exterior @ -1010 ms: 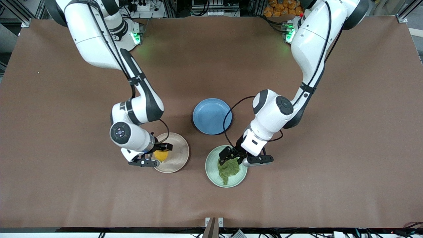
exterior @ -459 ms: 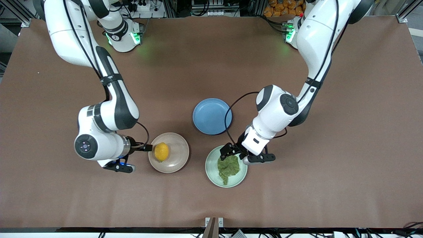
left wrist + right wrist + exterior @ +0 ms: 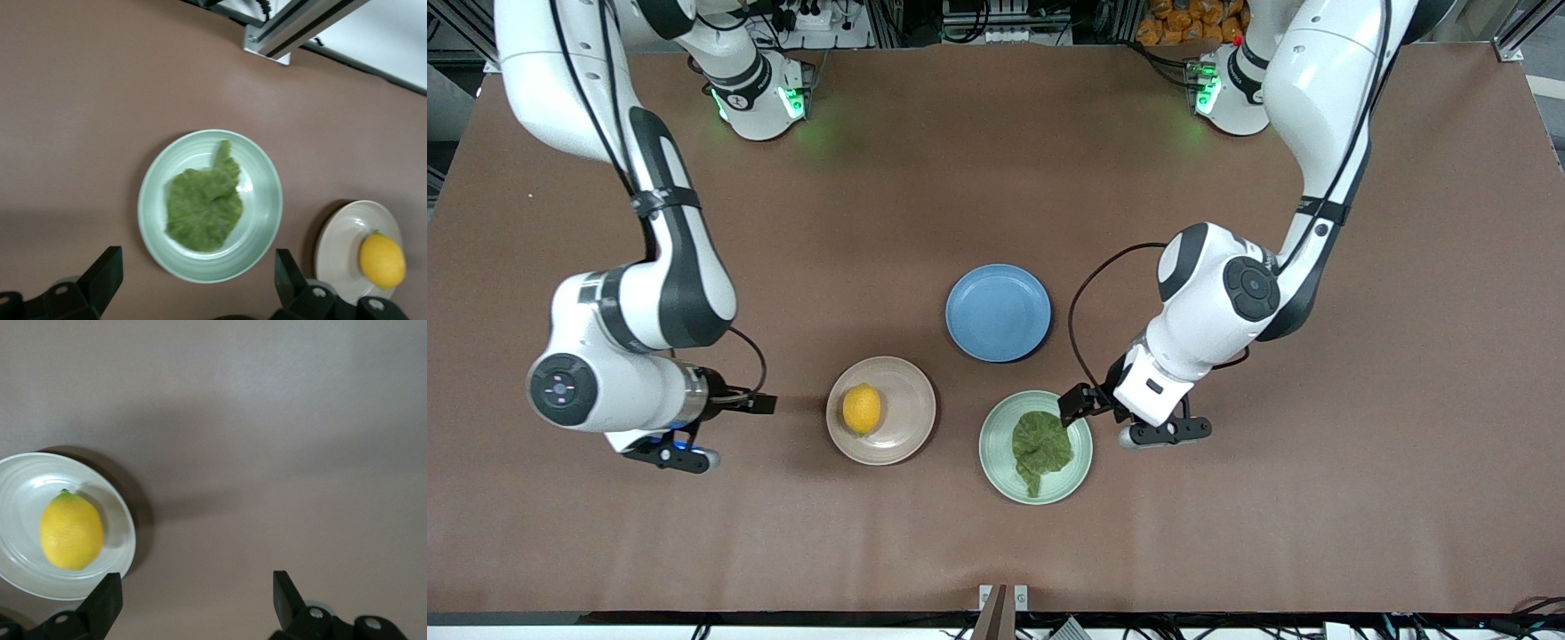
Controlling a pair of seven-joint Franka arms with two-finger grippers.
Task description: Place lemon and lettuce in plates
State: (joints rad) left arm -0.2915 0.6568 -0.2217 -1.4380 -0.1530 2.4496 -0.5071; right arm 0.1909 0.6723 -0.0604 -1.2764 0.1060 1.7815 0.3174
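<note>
The yellow lemon [image 3: 862, 409] lies on the beige-pink plate [image 3: 907, 413]. The green lettuce [image 3: 1042, 447] lies flat in the mint green plate [image 3: 996, 444]. My right gripper [image 3: 760, 404] is open and empty over bare table beside the beige plate, toward the right arm's end. Its wrist view shows its open gripper [image 3: 195, 595], the lemon [image 3: 71, 530] and the plate [image 3: 27, 480]. My left gripper [image 3: 1080, 407] is open and empty over the mint plate's edge. Its wrist view shows its open gripper [image 3: 197, 277], the lettuce [image 3: 203, 210], the mint plate [image 3: 263, 200] and the lemon [image 3: 381, 260].
An empty blue plate [image 3: 998, 312] sits farther from the front camera than the two filled plates, between them. The brown table [image 3: 1227, 533] stretches wide on all sides.
My right gripper drew away from the lemon toward the right arm's end. My left gripper came off the lettuce and moved toward the left arm's end.
</note>
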